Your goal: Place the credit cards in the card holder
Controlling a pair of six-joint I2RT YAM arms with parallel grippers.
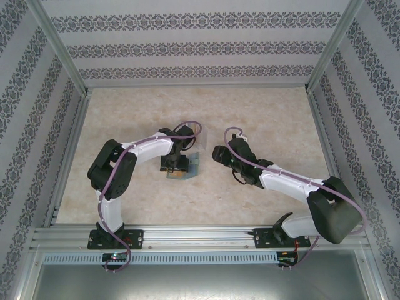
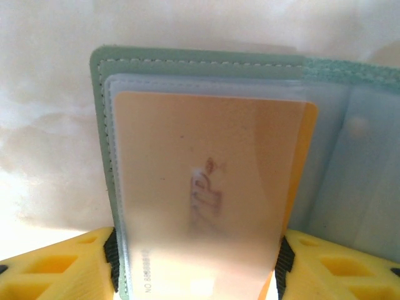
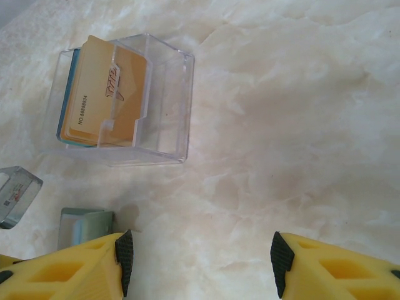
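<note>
card (image 2: 206,156): likely light, stiff, slick; hold by long edges | left gripper (image 2: 198,262) pinches it in wallet (image 2: 187,59) sleeve | right gripper (image 3: 203,262) spread, empty

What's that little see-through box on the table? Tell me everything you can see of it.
The clear box looks like hard transparent plastic, with a stepped notch in one wall and its opening facing the camera. It rests on the pale marbled table. Orange cards stand packed together in its left part, with a blue edge behind them; its right part holds nothing. The open right gripper is apart from it, and in the right wrist view nothing but table and cards touches it.
</note>
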